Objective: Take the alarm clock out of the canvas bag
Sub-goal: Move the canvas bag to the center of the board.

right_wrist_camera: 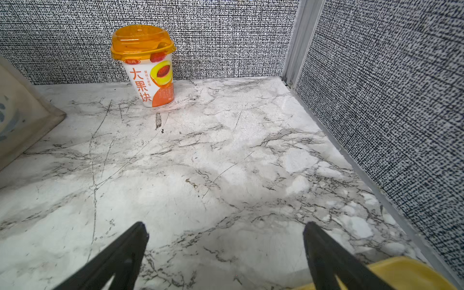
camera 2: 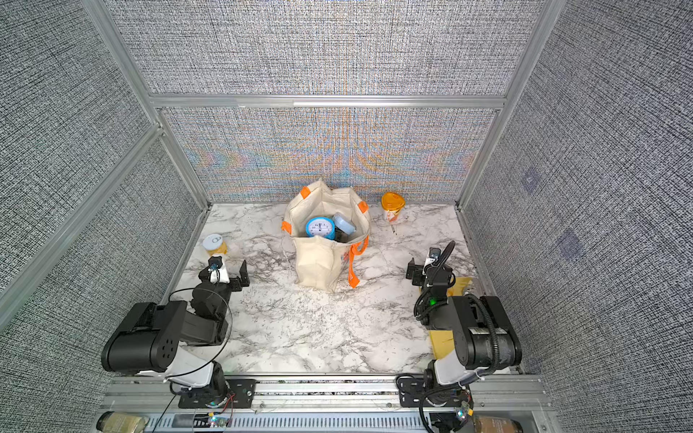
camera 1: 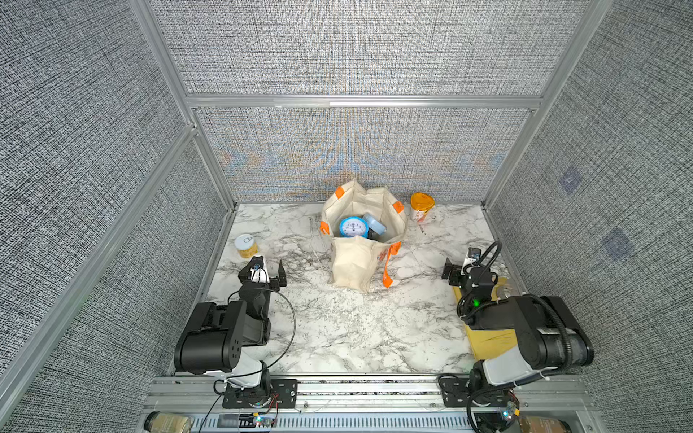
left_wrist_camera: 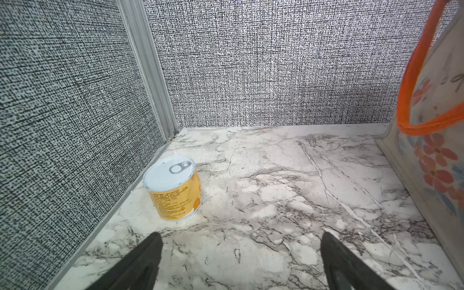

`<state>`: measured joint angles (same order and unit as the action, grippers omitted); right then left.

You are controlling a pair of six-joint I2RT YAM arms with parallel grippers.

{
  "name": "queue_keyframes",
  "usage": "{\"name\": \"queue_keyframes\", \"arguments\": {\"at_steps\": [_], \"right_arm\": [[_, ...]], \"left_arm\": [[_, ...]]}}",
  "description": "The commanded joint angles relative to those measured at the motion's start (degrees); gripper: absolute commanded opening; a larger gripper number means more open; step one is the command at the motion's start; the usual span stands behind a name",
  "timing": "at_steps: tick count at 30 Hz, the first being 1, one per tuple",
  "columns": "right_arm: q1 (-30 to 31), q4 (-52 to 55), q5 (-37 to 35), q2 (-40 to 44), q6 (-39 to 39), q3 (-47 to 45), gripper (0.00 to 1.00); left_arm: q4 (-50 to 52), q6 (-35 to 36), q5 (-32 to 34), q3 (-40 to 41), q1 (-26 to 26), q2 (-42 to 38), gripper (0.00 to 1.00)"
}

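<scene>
A grey woven-cloth booth with aluminium posts closes in a marble-patterned table point(camera 1: 356, 330). The alarm clock point(camera 1: 353, 227) sits inside the canvas bag point(camera 1: 352, 262), near the open mouth, with its round white dial and blue rim turned upward in both top views. It looks like a light, rigid plastic shell with a smooth, probably slippery rim and a face cover that could scratch. The best hold would likely be across the rim from above, with the fingers kept off the dial.

A pale blue lidded tub point(camera 1: 374, 223) leans against the clock inside the bag, so there is little room on that side. The bag is soft and slumped and may lift with the clock unless it is steadied. Its orange handle point(camera 1: 388, 266) hangs down the outside.

A yellow can point(left_wrist_camera: 173, 187) stands well apart from the bag on the left arm's side, and an orange-lidded cup point(right_wrist_camera: 148, 65) stands near the bag by the back wall.

The left gripper point(left_wrist_camera: 241, 241) and the right gripper point(right_wrist_camera: 224, 229) are both spread wide and empty, low over the table on either side of the bag and clear of it.
</scene>
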<state>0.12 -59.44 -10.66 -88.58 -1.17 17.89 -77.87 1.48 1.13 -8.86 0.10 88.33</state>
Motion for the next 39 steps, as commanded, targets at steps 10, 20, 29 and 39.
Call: {"name": "queue_keyframes", "arguments": {"at_steps": [10, 20, 29, 39], "right_arm": [[0.06, -0.41, -0.16, -0.02, -0.05, 0.12, 0.99], [0.07, -0.38, -0.20, 0.00, -0.04, 0.07, 0.99], [0.24, 5.13, -0.62, 5.87, 0.26, 0.72, 0.99], [0.08, 58.27, -5.20, 29.02, -33.95, 23.25, 0.99]], "left_arm": [[-2.48, -0.07, 0.10, 0.24, 0.00, 0.17, 0.99], [-1.87, -0.16, 0.07, 0.14, 0.04, -0.09, 0.99], [2.01, 0.60, -2.25, 0.37, 0.08, -5.46, 0.99], [60.43, -19.73, 9.97, -23.84, 0.08, -35.92, 0.99]]}}
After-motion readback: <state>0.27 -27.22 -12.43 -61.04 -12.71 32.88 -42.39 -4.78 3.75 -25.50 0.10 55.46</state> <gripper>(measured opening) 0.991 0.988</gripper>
